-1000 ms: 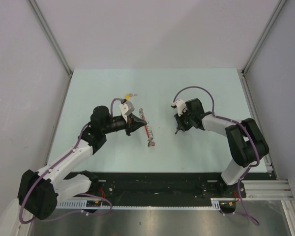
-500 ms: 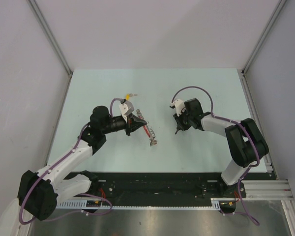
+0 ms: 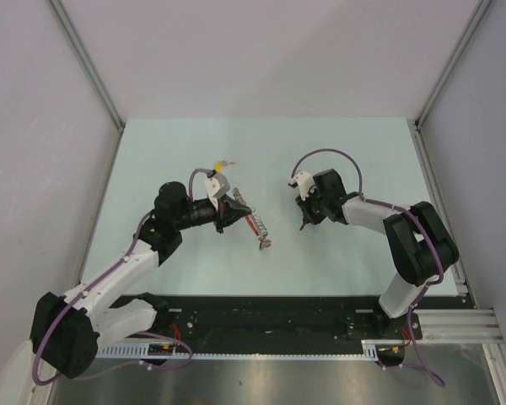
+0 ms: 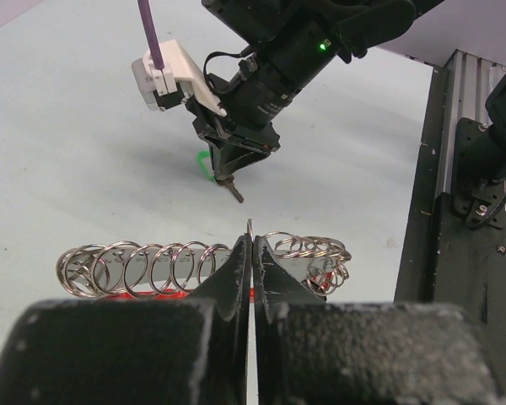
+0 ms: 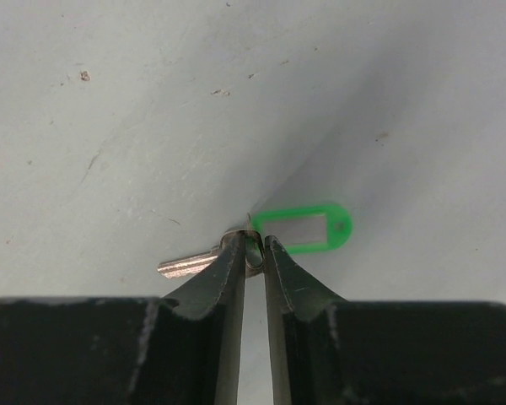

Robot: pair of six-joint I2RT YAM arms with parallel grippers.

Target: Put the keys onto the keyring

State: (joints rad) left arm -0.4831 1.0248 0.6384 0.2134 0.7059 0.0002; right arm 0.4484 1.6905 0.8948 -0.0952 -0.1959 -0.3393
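Gripping the keyring [image 4: 152, 268] near the middle of its chain of linked silver rings, the left gripper [image 4: 251, 246] had its jaws pressed shut on one ring, with no gap between the black fingers. Left wrist view: chain ran side to side across the fingertips, with a longer run to the left and a bunched clump of rings to the right. A thin strip of the red band [image 4: 164, 295] showed just under the chain. Top view: keyring stretched from the left gripper toward the near right, red part in the middle, grey bit at the end away from the gripper, over the pale green table [image 3: 346, 152]. Lifted off the table.

Right gripper [image 5: 253, 251] was still closing on the green key [image 5: 308, 229], jaws slightly open around the small metal ring where the silver blade [image 5: 188, 265] met the green plastic head. Blade stuck out left of the fingers and head out right, both close to the table; contact unclear. From the left wrist camera the right gripper pointed down at the table beyond the keyring, apart from it, blade tip poking out below the fingertips. In the top view it sat well apart from the keyring.

Yellow key [image 3: 223, 163] lay on the table beyond the left gripper, near the white wrist camera housing [image 3: 215, 184], apart from both grippers.
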